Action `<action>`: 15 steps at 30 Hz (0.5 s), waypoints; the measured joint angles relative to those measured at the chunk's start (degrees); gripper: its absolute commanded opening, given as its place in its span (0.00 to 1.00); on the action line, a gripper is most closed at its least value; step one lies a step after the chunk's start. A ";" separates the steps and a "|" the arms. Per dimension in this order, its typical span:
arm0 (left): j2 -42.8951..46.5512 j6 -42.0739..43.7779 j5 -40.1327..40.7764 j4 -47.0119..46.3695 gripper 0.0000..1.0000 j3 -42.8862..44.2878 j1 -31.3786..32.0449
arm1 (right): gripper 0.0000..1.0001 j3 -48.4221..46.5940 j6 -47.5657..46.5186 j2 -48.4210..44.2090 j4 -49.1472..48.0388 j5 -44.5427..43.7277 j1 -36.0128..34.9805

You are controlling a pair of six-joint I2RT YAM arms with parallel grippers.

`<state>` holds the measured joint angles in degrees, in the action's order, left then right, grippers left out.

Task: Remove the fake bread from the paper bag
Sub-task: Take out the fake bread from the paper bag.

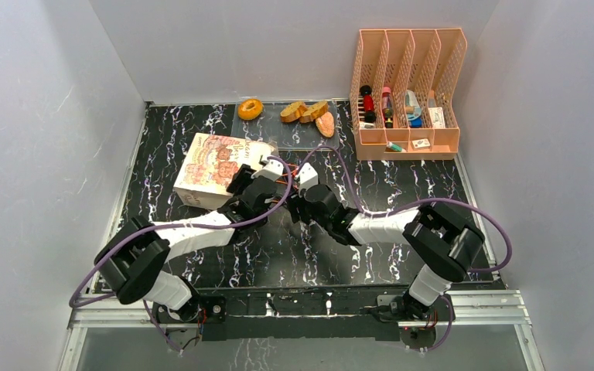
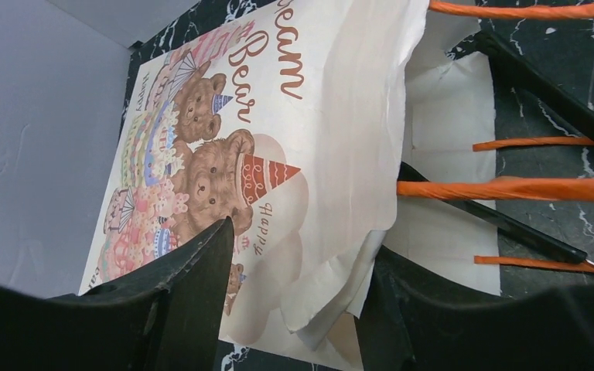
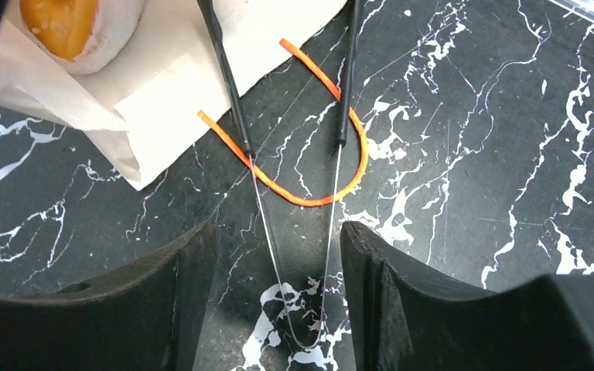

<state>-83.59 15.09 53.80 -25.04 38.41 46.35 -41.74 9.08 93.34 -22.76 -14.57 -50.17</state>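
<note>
Presently, step: by my reading, getting the mouth of the paper bag (image 1: 213, 162) held open so a piece inside can be reached.
Paper bag: lies flat on the marbled table (image 1: 402, 193), printed face up, its mouth turned toward the two grippers.
Fake bread, out: a ring doughnut (image 1: 250, 108) and brown slices (image 1: 304, 113) sit on the clear tray (image 1: 274, 131) at the far edge, well apart from the bag.
Fake bread, inside: the right wrist view shows one golden-orange piece (image 3: 58, 23) just within the bag's mouth; whether more lie deeper is hidden.
Left gripper (image 2: 302, 255): jaws apart, straddling the crumpled upper lip of the bag; the paper sits between them but does not look pinched.
Right gripper (image 3: 278, 232): jaws apart and empty, above a thin wire loop joining two black rods, just short of the bag's mouth.
Orange cord handle (image 3: 317, 154): loops on the table between the right gripper and the bag.
Next move: probably the right jaws close near the cord, then the left pinch the lip.
</note>
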 measured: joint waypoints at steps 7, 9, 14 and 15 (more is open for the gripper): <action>2.51 -2.19 -3.65 5.05 0.48 0.00 0.00 | 0.83 1.38 -2.14 2.38 -6.45 -0.28 -0.07; 2.51 -2.32 -3.93 5.95 0.48 0.00 0.00 | 0.83 1.38 -2.91 3.76 -8.39 -0.55 -0.07; 2.34 -2.29 -4.13 6.21 0.60 0.00 0.00 | 0.83 1.33 -4.17 6.64 -10.67 -0.57 -0.07; 2.23 -2.32 -4.13 6.21 0.65 0.00 0.00 | 0.83 1.27 -4.37 7.54 -11.10 -0.59 -0.07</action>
<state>-81.36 12.78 49.67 -18.83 38.41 46.35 -40.47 4.71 100.88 -33.87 -15.16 -50.24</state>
